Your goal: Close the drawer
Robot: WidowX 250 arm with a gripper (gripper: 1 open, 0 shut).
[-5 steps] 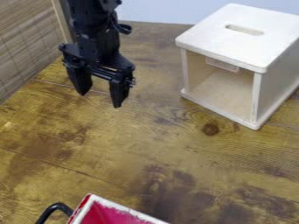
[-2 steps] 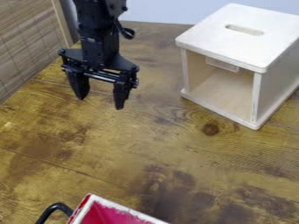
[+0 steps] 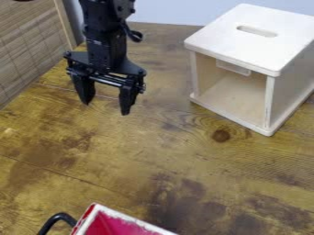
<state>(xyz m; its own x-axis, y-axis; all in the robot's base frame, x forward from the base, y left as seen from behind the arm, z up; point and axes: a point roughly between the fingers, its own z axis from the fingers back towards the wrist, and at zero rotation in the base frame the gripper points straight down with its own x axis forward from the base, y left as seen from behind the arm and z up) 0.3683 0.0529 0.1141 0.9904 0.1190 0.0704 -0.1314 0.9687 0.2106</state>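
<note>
The drawer [image 3: 120, 223] shows only as a corner at the bottom edge of the camera view: a glossy red inside with a thin white rim and a black loop [image 3: 51, 223] at its left corner. Far above it in the picture, at the upper left, my black gripper [image 3: 105, 99] hangs over the wooden table, pointing down. Its two fingers stand wide apart with nothing between them. Gripper and drawer are well apart.
A pale wooden cube box [image 3: 252, 62] with a slot in its top and an open front stands at the upper right. A woven panel [image 3: 28, 46] lines the left edge. Stained wooden tabletop [image 3: 185, 156] lies between gripper and drawer.
The gripper has rolled slightly about its own axis, so its fingers now line up more squarely to the camera. Its place is about the same. The drawer has not moved.
</note>
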